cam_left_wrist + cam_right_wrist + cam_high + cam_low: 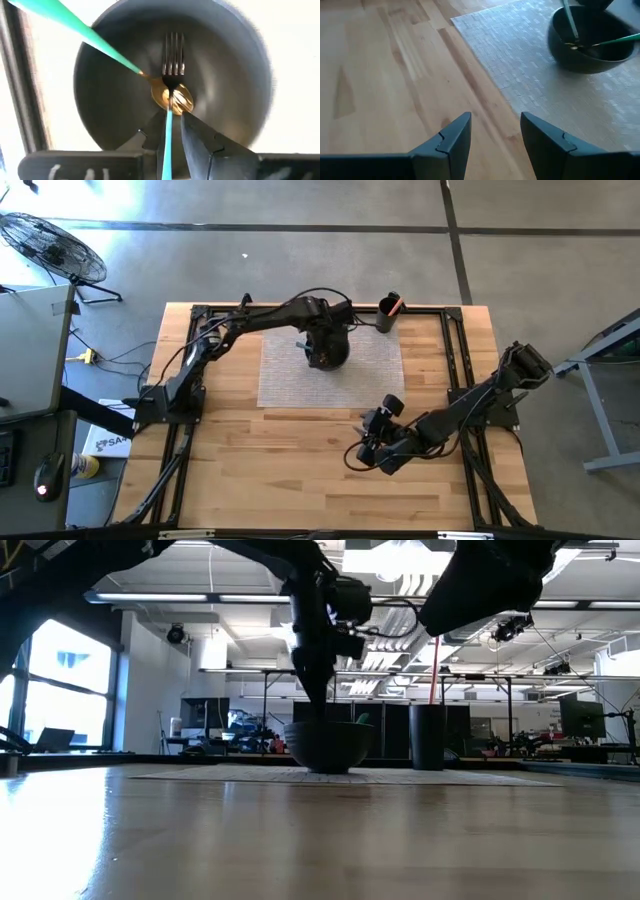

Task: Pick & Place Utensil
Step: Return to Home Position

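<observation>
Mat (pixel 285 380) bears bowl (pixel 328 745), fork (pixel 173 45); left claw (pixel 171 114) above, right claw (pixel 495 116) aside.

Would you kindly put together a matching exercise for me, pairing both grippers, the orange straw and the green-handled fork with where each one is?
Things:
1. left gripper
2. right gripper
3. orange straw
4. green-handled fork

Places:
A. standing in the black cup
B. over the bare table, off the woven mat
C. inside the black bowl
D. directly above the black bowl

Pairs: 1-D; 2-B; 3-A; 4-C.
</observation>
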`<state>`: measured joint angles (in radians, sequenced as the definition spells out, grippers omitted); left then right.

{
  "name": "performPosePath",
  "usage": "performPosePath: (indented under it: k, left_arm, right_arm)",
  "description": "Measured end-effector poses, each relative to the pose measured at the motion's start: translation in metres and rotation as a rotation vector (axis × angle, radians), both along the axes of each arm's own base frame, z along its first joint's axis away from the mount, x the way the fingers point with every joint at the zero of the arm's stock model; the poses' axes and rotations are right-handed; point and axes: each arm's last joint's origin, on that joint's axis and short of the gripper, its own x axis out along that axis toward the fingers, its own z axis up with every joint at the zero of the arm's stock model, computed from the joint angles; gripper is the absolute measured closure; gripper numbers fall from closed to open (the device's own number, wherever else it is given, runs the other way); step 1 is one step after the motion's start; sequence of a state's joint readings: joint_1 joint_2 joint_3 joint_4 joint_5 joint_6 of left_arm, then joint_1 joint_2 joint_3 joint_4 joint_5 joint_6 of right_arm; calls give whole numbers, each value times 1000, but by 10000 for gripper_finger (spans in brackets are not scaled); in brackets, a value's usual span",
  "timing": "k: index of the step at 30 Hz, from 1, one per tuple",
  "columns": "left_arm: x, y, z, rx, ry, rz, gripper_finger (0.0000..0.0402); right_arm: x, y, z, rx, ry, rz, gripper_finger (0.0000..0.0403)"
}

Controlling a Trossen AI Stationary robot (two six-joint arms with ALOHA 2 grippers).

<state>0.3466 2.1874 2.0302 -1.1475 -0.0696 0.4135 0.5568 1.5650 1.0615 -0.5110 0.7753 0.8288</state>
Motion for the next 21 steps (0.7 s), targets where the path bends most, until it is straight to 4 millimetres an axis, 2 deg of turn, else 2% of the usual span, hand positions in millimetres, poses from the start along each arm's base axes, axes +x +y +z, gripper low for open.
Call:
performPosePath:
  k: [5,9,12,14,17,21]
  left_arm:
    - [-23,-9,42,-118,-35,22,352]
    - [-56,-13,83,-250,-145,85,369]
    - [-83,-18,102,-290,-227,99,384]
    - [-98,-25,107,-289,-287,107,394]
    - [-124,-39,103,-315,-374,113,400]
    - [-156,-64,78,-369,-509,106,399]
  right_arm:
    - [3,3,2,27,-16,37,237]
    - [6,5,5,21,-41,67,237]
    - [9,7,8,12,-73,92,237]
    - [11,7,10,-1,-94,98,237]
    - [12,6,13,-55,-144,49,237]
    - [13,4,15,-88,-173,7,237]
